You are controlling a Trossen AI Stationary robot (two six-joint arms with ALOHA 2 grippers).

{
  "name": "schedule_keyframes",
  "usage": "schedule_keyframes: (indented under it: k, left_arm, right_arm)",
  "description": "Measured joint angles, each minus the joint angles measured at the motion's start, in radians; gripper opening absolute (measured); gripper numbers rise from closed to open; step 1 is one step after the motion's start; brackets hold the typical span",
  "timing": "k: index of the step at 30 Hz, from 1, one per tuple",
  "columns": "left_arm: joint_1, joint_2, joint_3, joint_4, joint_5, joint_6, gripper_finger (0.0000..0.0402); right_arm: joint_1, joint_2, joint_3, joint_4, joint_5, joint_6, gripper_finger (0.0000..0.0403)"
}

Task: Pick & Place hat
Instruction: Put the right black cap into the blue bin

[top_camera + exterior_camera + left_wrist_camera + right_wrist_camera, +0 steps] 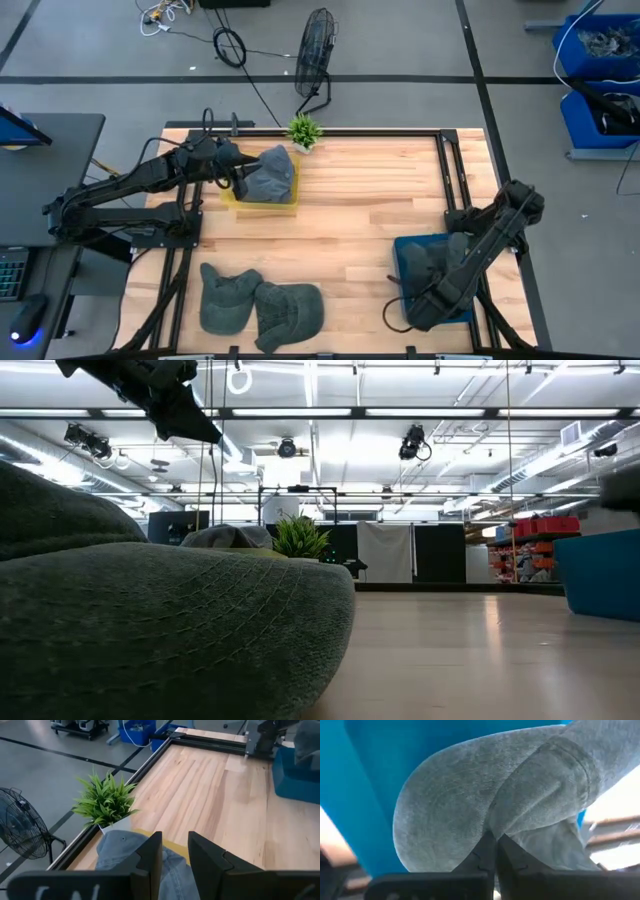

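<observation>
Right gripper (492, 845) closed on hat (485, 800) over blue bin (415, 255); thin pinch may slip. Left gripper (174, 851) slightly open, empty.

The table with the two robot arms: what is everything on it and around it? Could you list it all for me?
Hats: two loose, grey-green, near edge of the table, left side, touching.
Hat in yellow bin: one, grey-blue, far left.
Yellow bin: one, far left, under that hat.
Blue bin: one, near right.
Hat over blue bin: one, grey.
Plant: one, green, white pot, far edge.
Table: one, light wood, black frame.
Fan: one, black, on floor behind.
Blue crates: on floor, far right.
Left gripper: open, over the yellow bin.
Right gripper: shut, over the blue bin, holding that hat.
</observation>
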Motion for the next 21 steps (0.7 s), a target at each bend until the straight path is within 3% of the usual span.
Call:
schedule_keyframes:
  k: [4,10,17,21]
  left_arm:
    - [0.000,0.000,0.000,-0.003,0.000,-0.006,0.0099]
    - [0.000,0.000,0.000,-0.006,0.000,-0.007,0.0099]
    - [0.000,0.000,0.000,-0.006,0.000,-0.032,0.0099]
    - [0.000,0.000,0.000,-0.005,0.000,-0.032,0.0099]
  right_arm:
    - [0.026,0.000,-0.072,0.148,-0.050,0.004,0.0002]
    - [0.032,0.001,-0.141,0.393,-0.037,0.038,0.0003]
    - [0.028,0.001,-0.168,0.381,-0.032,0.140,0.0033]
    - [-0.007,-0.001,-0.168,0.378,-0.029,0.115,0.0044]
